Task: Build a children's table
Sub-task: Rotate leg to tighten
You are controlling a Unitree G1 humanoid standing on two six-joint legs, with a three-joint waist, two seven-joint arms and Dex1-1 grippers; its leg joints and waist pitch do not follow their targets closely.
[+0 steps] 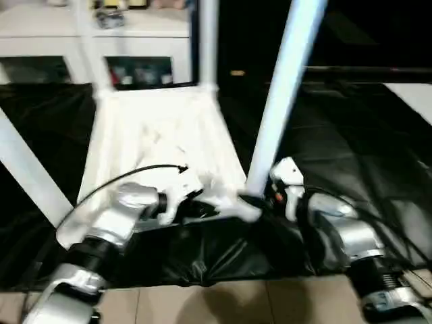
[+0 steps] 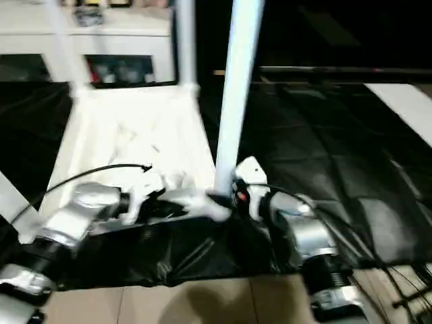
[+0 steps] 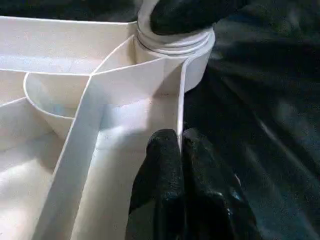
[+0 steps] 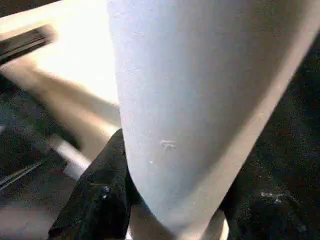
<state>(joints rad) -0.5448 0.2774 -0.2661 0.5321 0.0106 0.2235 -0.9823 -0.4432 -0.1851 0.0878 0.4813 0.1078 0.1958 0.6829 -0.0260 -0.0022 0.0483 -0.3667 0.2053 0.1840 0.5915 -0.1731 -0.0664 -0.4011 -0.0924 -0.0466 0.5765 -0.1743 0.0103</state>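
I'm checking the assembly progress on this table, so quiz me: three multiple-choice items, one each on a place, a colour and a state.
1. Where does the leg at the right gripper stand?
A. At the tabletop's near right corner
B. Flat on the floor
C. On the cabinet

2. What colour is the sheet under the tabletop?
A. White
B. Black
C. Red

3. What is the left gripper doing?
A. Hanging wide open in the air
B. Clamping a leg
C. Pinching a thin wall of the tabletop

Answers: 1 A, the leg rises from that corner of the tabletop, the right gripper around it. 2 B, the sheet is black. 3 C, the left gripper is shut on the wall.
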